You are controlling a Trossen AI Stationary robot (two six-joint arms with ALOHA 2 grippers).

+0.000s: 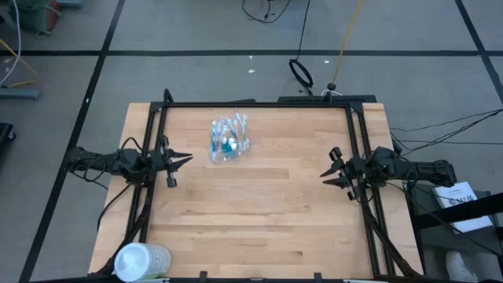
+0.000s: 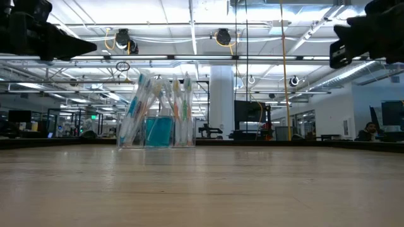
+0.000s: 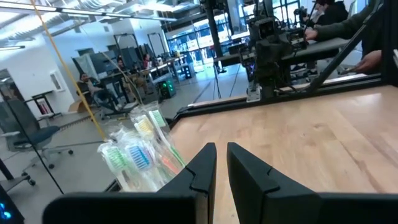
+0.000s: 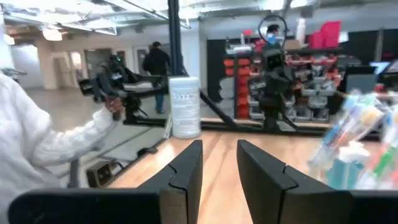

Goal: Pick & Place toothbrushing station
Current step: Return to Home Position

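A small clear plastic cup [image 1: 228, 140] stands upright on its base on the wooden table, toward the far edge and a little left of the middle. It holds several pastel toothbrushes and a teal tube. It also shows in the low view [image 2: 158, 123], the left wrist view [image 3: 140, 158] and the right wrist view [image 4: 360, 149]. My left gripper [image 1: 185, 159] hovers at the table's left side, pointing right, with its fingers [image 3: 221, 149] almost together and empty. My right gripper [image 1: 325, 172] hovers at the table's right side, pointing left, slightly open [image 4: 219, 146] and empty. Both are well clear of the cup.
A bigger white cylindrical container [image 1: 141, 261] stands at the table's near left corner and shows in the right wrist view [image 4: 185, 106]. A black frame [image 1: 259, 103] runs along the far edge and both sides. A person's white sleeve [image 4: 37, 143] shows beyond the table.
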